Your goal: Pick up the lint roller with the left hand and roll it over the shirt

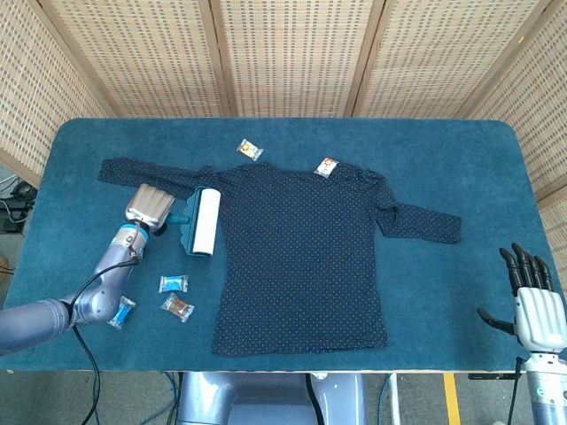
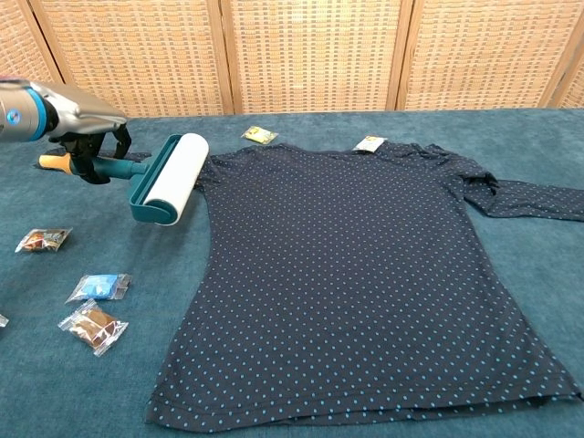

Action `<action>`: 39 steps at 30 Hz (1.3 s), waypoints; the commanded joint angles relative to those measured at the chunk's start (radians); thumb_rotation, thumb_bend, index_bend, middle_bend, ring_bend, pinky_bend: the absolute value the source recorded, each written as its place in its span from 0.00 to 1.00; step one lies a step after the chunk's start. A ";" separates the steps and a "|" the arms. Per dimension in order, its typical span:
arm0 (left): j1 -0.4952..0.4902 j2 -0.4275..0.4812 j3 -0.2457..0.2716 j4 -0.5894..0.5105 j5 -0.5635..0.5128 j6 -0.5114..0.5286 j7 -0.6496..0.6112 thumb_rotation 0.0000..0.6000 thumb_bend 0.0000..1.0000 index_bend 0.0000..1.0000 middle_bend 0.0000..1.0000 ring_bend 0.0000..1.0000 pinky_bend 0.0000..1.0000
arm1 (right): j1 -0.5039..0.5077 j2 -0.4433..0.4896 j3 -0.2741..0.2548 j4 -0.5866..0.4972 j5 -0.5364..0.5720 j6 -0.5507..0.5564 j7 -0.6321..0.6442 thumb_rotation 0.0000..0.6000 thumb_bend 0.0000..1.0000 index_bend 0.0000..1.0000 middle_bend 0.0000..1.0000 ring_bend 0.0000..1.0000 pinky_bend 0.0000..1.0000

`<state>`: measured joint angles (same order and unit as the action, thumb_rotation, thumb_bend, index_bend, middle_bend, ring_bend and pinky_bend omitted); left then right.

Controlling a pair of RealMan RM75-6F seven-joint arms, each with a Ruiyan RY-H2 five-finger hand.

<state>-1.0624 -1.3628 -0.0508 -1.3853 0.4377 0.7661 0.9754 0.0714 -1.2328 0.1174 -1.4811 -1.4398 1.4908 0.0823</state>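
Observation:
A dark blue dotted shirt (image 1: 306, 248) (image 2: 347, 274) lies flat across the middle of the table. My left hand (image 1: 151, 207) (image 2: 87, 132) grips the teal handle of the lint roller (image 1: 205, 221) (image 2: 172, 177), which is lifted off the cloth. Its white roll hangs at the shirt's left edge, just below the left sleeve. My right hand (image 1: 534, 297) stands open at the table's front right corner, holding nothing; the chest view does not show it.
Small wrapped snacks lie about: a blue one (image 1: 173, 283) (image 2: 98, 286), a brown one (image 1: 178, 307) (image 2: 91, 327), another (image 2: 41, 239) at the left, and two (image 1: 250, 150) (image 1: 326, 166) near the collar. Wicker screens stand behind the blue table (image 1: 461, 159).

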 commanded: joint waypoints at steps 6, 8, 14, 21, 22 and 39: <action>-0.224 0.042 0.043 -0.194 -0.378 0.168 0.296 1.00 0.81 0.85 0.95 0.81 0.73 | 0.009 0.003 -0.012 0.003 -0.010 -0.026 0.036 1.00 0.11 0.03 0.00 0.00 0.00; -0.244 0.034 0.041 -0.198 -0.409 0.181 0.317 1.00 0.81 0.85 0.95 0.81 0.73 | 0.009 0.003 -0.013 0.003 -0.012 -0.028 0.043 1.00 0.11 0.03 0.00 0.00 0.00; -0.340 -0.037 0.025 -0.192 -0.531 0.226 0.424 1.00 0.82 0.85 0.95 0.81 0.73 | 0.012 0.011 -0.012 0.007 -0.006 -0.042 0.093 1.00 0.11 0.03 0.00 0.00 0.00; -0.420 -0.114 0.001 -0.149 -0.655 0.260 0.534 1.00 0.82 0.85 0.95 0.81 0.73 | 0.018 0.015 -0.013 0.018 0.001 -0.065 0.139 1.00 0.11 0.03 0.00 0.00 0.00; -0.427 -0.122 0.000 -0.144 -0.664 0.266 0.547 1.00 0.82 0.85 0.95 0.81 0.73 | 0.019 0.015 -0.013 0.020 0.003 -0.068 0.145 1.00 0.11 0.03 0.00 0.00 0.00; -0.466 -0.266 -0.013 -0.056 -0.741 0.320 0.699 1.00 0.82 0.85 0.95 0.81 0.73 | 0.023 0.025 -0.020 0.027 -0.004 -0.087 0.219 1.00 0.11 0.03 0.00 0.00 0.00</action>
<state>-1.5259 -1.6150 -0.0636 -1.4516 -0.3008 1.0816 1.6608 0.0945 -1.2076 0.0979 -1.4539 -1.4434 1.4044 0.3007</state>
